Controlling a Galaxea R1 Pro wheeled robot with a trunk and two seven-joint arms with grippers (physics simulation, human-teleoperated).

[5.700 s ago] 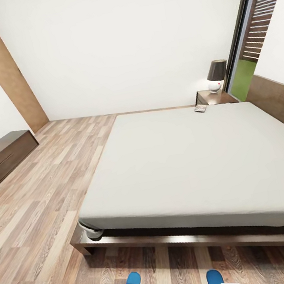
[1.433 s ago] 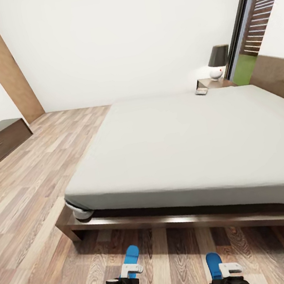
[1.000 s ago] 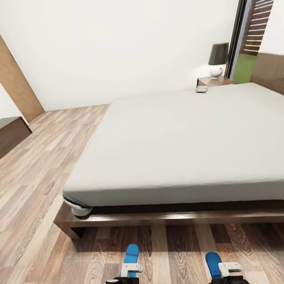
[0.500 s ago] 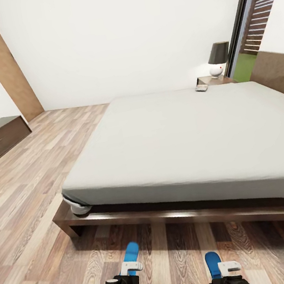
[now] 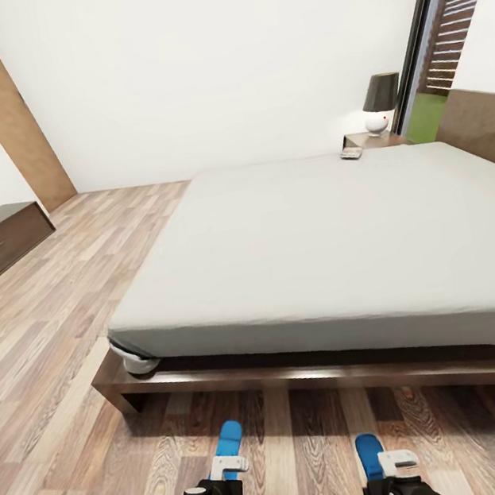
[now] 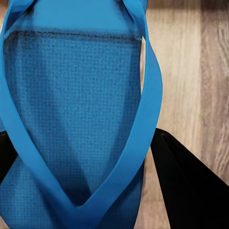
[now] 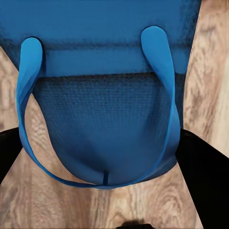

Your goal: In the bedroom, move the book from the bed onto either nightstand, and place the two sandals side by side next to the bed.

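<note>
While facing the bed — a blue sandal in each gripper.
Left gripper clamps left sandal; right gripper clamps right sandal — above the floor.

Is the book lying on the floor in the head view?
No, the book lies on the far corner of the bed, beside the nightstand.

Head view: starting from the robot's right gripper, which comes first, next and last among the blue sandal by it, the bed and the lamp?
1. The sandal, right at the right gripper, by the picture's bottom edge.
2. The bed, just ahead across the floor strip.
3. The lamp, beyond the bed's far corner.
</note>
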